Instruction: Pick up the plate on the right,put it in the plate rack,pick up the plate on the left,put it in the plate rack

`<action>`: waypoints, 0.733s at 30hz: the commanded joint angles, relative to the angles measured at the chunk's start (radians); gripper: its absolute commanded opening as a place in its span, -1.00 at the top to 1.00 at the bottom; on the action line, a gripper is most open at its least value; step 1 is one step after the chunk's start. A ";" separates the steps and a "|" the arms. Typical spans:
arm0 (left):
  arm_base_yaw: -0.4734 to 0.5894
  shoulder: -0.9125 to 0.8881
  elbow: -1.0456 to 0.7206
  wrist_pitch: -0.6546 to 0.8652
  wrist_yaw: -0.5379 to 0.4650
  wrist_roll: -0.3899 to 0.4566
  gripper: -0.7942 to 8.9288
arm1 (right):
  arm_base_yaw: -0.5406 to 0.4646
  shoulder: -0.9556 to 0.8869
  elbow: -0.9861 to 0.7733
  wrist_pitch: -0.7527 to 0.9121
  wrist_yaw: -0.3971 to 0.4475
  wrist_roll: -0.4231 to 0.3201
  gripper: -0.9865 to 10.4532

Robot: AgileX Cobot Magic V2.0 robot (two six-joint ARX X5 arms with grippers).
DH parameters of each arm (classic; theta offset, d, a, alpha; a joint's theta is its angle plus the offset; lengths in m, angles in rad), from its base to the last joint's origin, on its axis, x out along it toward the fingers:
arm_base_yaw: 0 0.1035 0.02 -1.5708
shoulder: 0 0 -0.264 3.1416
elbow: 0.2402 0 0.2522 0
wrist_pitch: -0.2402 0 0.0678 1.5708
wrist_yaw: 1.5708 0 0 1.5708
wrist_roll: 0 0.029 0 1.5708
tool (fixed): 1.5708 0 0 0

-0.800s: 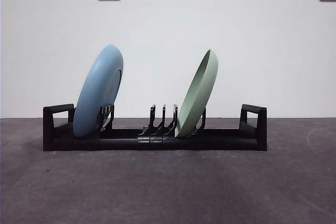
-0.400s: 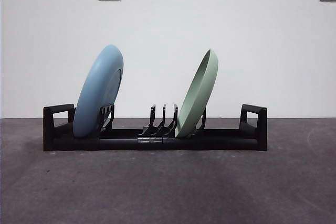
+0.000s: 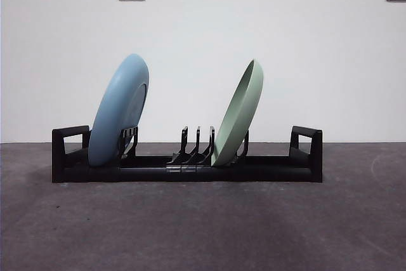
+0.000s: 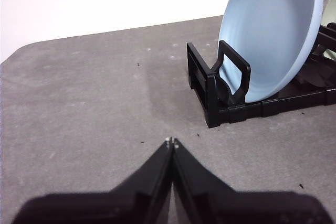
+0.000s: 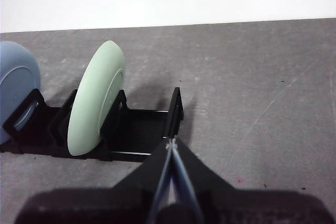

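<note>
Black plate rack (image 3: 187, 166) holds both plates, blue plate (image 3: 118, 111) at 9 o'clock, green plate (image 3: 239, 113) nearer centre, left gripper (image 4: 171, 142) and right gripper (image 5: 170, 145) pinched together empty, task looks done.

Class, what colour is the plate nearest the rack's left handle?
Light blue plate; the front view shows it best.

Blue plate (image 3: 119, 111) and green plate (image 3: 239, 113) leaning in plate rack (image 3: 188, 167), open gap between them above short prongs (image 3: 196, 144), bare table (image 3: 203, 226) in front
</note>
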 commanded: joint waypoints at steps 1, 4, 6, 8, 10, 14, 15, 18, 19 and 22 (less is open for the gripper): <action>0.005 -0.003 -0.015 0.004 -0.001 0.009 0.84 | 0.000 0.000 -0.007 0.003 0.000 0.009 0.82; 0.005 -0.003 -0.015 0.004 -0.001 0.009 0.84 | 0.000 -0.001 -0.007 0.003 0.000 0.009 0.82; 0.005 -0.003 -0.015 0.004 -0.001 0.009 0.84 | 0.000 -0.001 -0.007 0.003 0.000 0.009 0.82; 0.005 -0.003 -0.015 0.004 -0.001 0.009 0.84 | 0.000 -0.001 -0.007 0.003 0.000 0.009 0.82; 0.005 -0.003 -0.015 0.004 -0.001 0.009 0.84 | 0.000 -0.001 -0.007 0.003 -0.001 0.009 0.82; 0.005 -0.003 -0.015 0.004 -0.001 0.009 0.84 | 0.001 -0.005 -0.007 -0.004 0.000 -0.003 0.82; 0.005 -0.003 -0.015 0.004 -0.001 0.009 0.84 | 0.000 -0.015 -0.007 -0.006 0.003 -0.020 0.82; 0.005 -0.003 -0.015 0.004 -0.001 0.009 0.84 | -0.011 -0.065 -0.010 -0.007 0.027 -0.099 0.82; 0.005 -0.003 -0.015 0.004 -0.001 0.009 0.84 | -0.016 -0.084 -0.015 -0.006 0.024 -0.122 0.82; 0.005 -0.003 -0.015 0.004 -0.001 0.009 0.84 | -0.042 -0.153 -0.063 0.027 0.021 -0.156 0.82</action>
